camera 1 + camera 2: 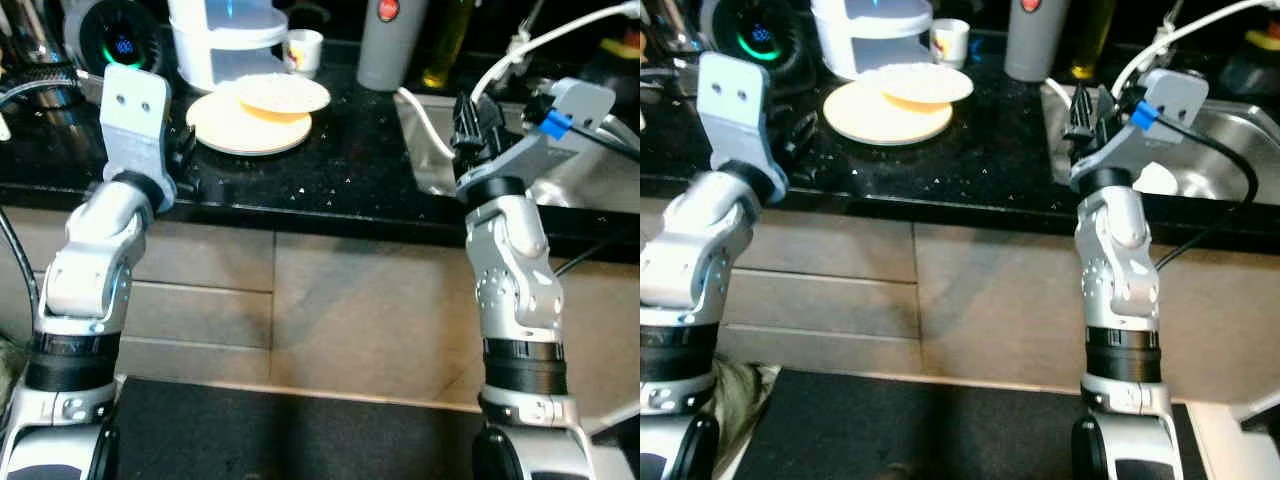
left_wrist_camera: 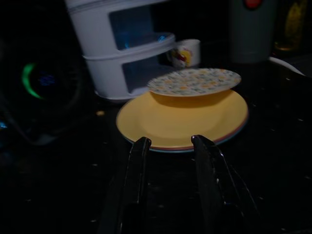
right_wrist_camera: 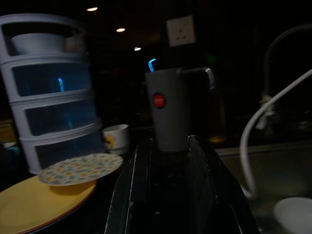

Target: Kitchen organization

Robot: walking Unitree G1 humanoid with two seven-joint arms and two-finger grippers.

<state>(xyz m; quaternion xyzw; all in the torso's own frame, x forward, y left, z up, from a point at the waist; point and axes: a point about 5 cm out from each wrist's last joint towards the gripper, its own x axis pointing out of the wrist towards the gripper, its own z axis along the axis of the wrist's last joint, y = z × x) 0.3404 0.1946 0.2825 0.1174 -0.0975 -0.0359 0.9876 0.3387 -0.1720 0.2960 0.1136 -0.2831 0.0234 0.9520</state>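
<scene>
**A:** Currently, left gripper [image 2: 168, 146] sits low over the black counter [image 1: 350, 170], fingers parted with nothing between them, pointed straight at the yellow plate [image 2: 180, 122]. Plate lies flat near the white stacked drawers [image 2: 122, 48]. A small patterned plate [image 2: 195, 81] rests on top of it, tilted.

**B:** Right side?

**A:** Right gripper [image 1: 470, 125] is raised at the edge of the sink [image 1: 590, 180]. Fingers a little apart, empty, aimed toward the grey jug with the red dot [image 3: 168, 109]. A small cup [image 3: 116, 138] stands beside the drawers.

**B:** Step in hand, as you judge it?

**A:** Probably taking the plates. Advice: lift the patterned plate first, since it looks loose and could slide. Come in level, one finger under the overhanging rim, one above, and close gently. Keep clear of the cup and drawers behind.
</scene>
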